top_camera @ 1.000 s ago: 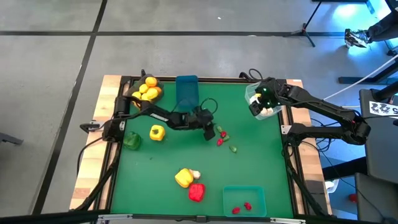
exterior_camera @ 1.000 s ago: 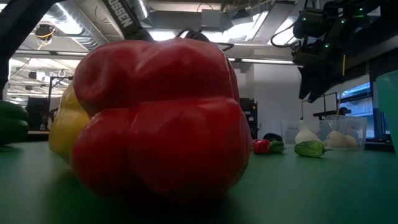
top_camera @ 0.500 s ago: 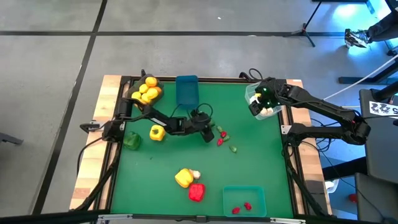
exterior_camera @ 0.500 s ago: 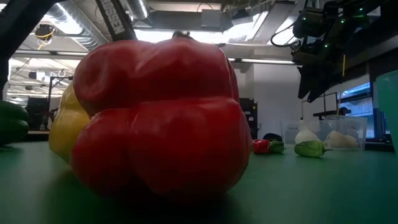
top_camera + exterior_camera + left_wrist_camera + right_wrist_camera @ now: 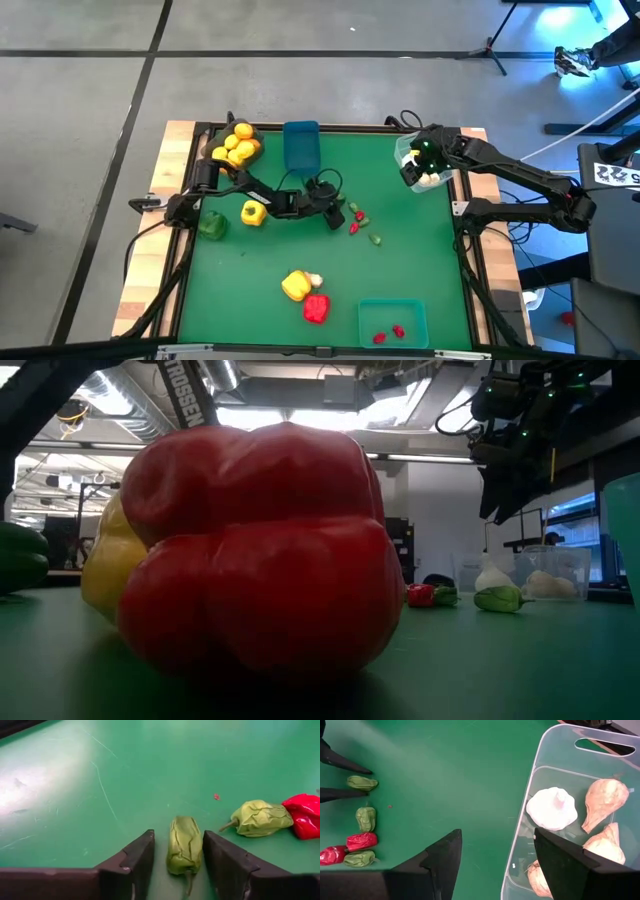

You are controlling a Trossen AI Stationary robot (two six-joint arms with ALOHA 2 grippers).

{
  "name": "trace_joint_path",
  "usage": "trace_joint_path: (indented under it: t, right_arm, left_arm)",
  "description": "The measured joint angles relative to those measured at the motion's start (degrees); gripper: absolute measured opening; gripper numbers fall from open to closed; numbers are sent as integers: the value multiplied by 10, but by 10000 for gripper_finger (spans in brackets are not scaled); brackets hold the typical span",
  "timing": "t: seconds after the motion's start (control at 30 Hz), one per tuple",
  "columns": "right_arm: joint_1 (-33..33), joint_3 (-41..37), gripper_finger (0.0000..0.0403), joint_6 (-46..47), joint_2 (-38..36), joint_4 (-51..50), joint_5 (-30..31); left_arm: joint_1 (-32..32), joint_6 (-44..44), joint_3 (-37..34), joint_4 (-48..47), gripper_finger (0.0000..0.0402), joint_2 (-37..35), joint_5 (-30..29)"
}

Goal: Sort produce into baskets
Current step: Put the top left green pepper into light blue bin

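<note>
a small green chili pepper (image 5: 184, 845) lies flat on the green desk (image 5: 300, 240) near its middle, right between the two dark fingers (image 5: 134, 857) of the left gripper (image 5: 340, 213) — the fingers sit either side of it, part open, with a sliver of desk showing on each side, so nothing is gripped yet. just beside it lie another green chili (image 5: 260, 816) and a red chili (image 5: 303, 812), part of a little scatter of red and green bits. farther out, a yellow bell pepper (image 5: 253, 212) sits beside the left arm and a green bell pepper (image 5: 211, 226) at the desk's left edge. near the front, a yellow pepper (image 5: 294, 286) and a red bell pepper (image 5: 315, 308) sit touching, with a teal basket (image 5: 393, 322) holding red bits close by. the right gripper (image 5: 413, 172) hangs over the clear basket (image 5: 560, 750) of garlic bulbs (image 5: 552, 807) — fingers spread wide, holding nothing.
</note>
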Motion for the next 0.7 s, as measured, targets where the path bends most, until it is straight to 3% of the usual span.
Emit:
trace_joint_path:
  t: [0.33, 0.7]
  right_arm:
    - [0, 0, 243, 0, 0, 0, 0]
    - [0, 0, 243, 0, 0, 0, 0]
  left_arm:
    - [-15, -5, 0, -1, 94, -1, -2]
    - [-32, -8, -3, 0, 82, -52, 19]
